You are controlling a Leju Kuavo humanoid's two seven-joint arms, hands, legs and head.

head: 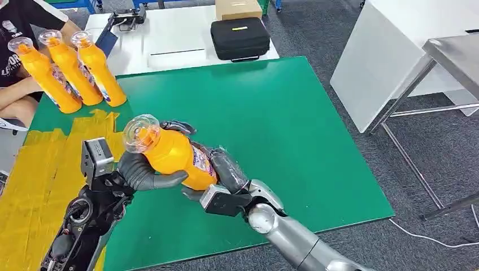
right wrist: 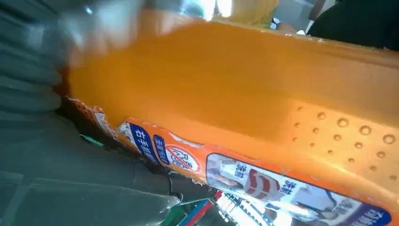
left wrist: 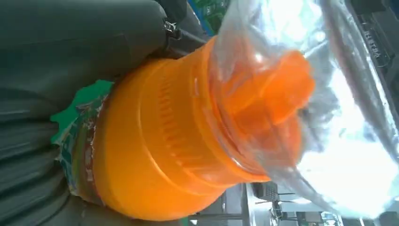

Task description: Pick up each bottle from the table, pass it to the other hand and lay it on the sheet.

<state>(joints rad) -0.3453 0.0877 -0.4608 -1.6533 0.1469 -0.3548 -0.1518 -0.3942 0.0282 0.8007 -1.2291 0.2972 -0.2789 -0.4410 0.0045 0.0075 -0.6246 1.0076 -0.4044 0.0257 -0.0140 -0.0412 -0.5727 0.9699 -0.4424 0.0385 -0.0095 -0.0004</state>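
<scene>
An orange bottle point(head: 169, 151) with a clear cap hangs tilted above the green table point(head: 294, 130), cap toward the left. My left hand point(head: 141, 172) grips it around the shoulder under the cap. My right hand point(head: 223, 166) wraps the labelled lower body. In the left wrist view the bottle point(left wrist: 179, 141) and its clear cap sit against my left hand point(left wrist: 47, 70). In the right wrist view the bottle's label side point(right wrist: 244, 103) lies against my right hand point(right wrist: 56, 165). Three more orange bottles point(head: 70, 70) stand at the back left. The yellow sheet point(head: 39, 169) lies at the left.
A person's arm point(head: 17, 96) rests at the table's far left edge, close to the standing bottles. Behind the green table a white table point(head: 169, 39) carries a black case point(head: 240, 38) and a cardboard box point(head: 237, 8). A white cabinet point(head: 384, 51) and a metal table frame point(head: 446, 62) stand on the right.
</scene>
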